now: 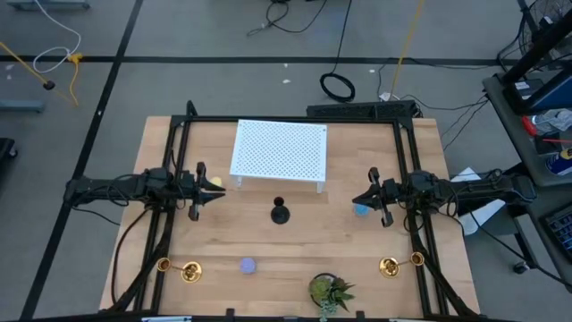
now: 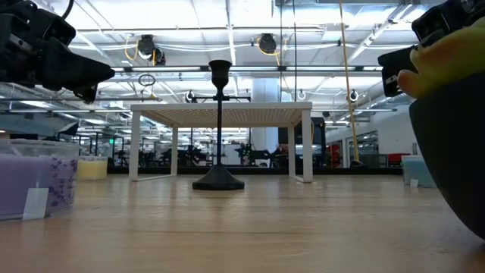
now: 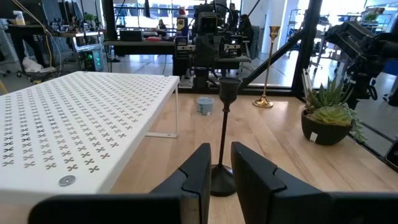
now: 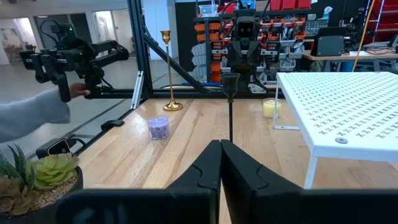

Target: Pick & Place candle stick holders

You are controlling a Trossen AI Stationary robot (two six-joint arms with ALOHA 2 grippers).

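Observation:
A short black candlestick (image 1: 280, 213) stands upright on its round base at the table's middle, in front of the white rack; it also shows in the low view (image 2: 219, 125). Two gold candlesticks stand on their bases near the front edge, one at the left (image 1: 179, 267) and one at the right (image 1: 399, 265). My left gripper (image 1: 210, 190) hovers left of the black candlestick with its fingers slightly apart and empty (image 3: 221, 152). My right gripper (image 1: 365, 201) hovers right of it, shut and empty (image 4: 221, 144). Both point level at the black candlestick.
A white perforated rack (image 1: 279, 152) stands at the far middle. A yellow puck (image 1: 214, 182) lies by my left gripper, a blue puck (image 1: 360, 209) by my right, and a purple puck (image 1: 248, 265) near the front. A potted plant (image 1: 329, 292) stands at the front edge. A person's sleeve (image 4: 31, 118) shows beyond the table.

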